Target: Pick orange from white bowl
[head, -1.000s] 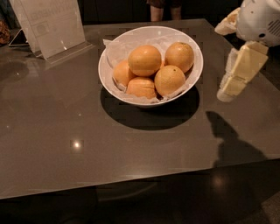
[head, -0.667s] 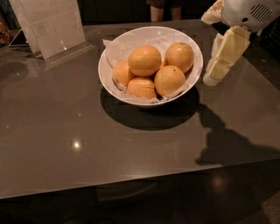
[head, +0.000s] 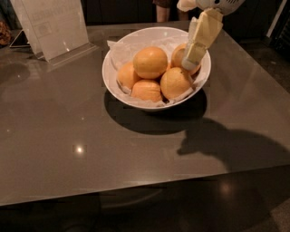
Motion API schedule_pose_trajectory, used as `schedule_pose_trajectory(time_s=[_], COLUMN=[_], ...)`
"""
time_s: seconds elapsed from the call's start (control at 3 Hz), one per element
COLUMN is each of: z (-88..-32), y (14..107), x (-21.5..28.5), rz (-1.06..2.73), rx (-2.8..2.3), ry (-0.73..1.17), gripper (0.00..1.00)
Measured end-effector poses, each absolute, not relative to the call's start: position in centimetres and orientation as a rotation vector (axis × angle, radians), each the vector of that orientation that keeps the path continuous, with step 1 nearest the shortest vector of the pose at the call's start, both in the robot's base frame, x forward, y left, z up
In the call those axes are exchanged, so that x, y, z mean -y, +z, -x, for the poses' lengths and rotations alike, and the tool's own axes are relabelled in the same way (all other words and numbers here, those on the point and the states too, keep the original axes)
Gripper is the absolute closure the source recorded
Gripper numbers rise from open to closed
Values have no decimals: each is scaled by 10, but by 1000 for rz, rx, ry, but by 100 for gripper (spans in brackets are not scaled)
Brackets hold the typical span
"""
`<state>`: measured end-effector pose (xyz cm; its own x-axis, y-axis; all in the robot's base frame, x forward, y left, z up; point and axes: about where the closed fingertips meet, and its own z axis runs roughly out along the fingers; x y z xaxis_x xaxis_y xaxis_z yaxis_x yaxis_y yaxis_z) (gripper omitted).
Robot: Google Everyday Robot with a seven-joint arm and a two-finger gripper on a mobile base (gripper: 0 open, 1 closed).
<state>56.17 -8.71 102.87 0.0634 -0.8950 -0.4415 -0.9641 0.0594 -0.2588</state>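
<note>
The white bowl (head: pixel 118 89) stands on the far middle of the dark table, lined with white paper and holding several oranges. The orange (head: pixel 150 62), the largest, sits on top at the middle of the pile. Smaller oranges lie to its left (head: pixel 126 75), in front (head: pixel 147 90) and at the front right (head: pixel 175 83). My gripper (head: pixel 190 62) hangs down from the upper right over the bowl's right side. Its pale yellow tip is in front of the back-right orange (head: pixel 178 56), partly hiding it, just right of the largest orange.
A clear sign holder with a white sheet (head: pixel 55 25) stands at the back left of the grey table (head: pixel 68 136). A person's legs (head: pixel 164 10) show behind the far edge. The table's front edge runs across the bottom, and its right edge drops to dark floor.
My gripper has moved left from beside the bowl's right side to over its right rim and the back-right orange. The bowl and oranges have not shifted.
</note>
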Motion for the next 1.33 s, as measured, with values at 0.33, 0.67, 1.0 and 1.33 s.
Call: schedule_pose_trajectory(time_s=[0.33,0.67,1.0,1.33], z=[-576,-587,-594,-594], y=[1023,1010,995,994], x=[63,41,24,23], rz=[1894,1932,1965,1966], rx=[-1816,-1799,-1802,-1802], ry=[232,294,339,340], gripper=[0,0,0,0])
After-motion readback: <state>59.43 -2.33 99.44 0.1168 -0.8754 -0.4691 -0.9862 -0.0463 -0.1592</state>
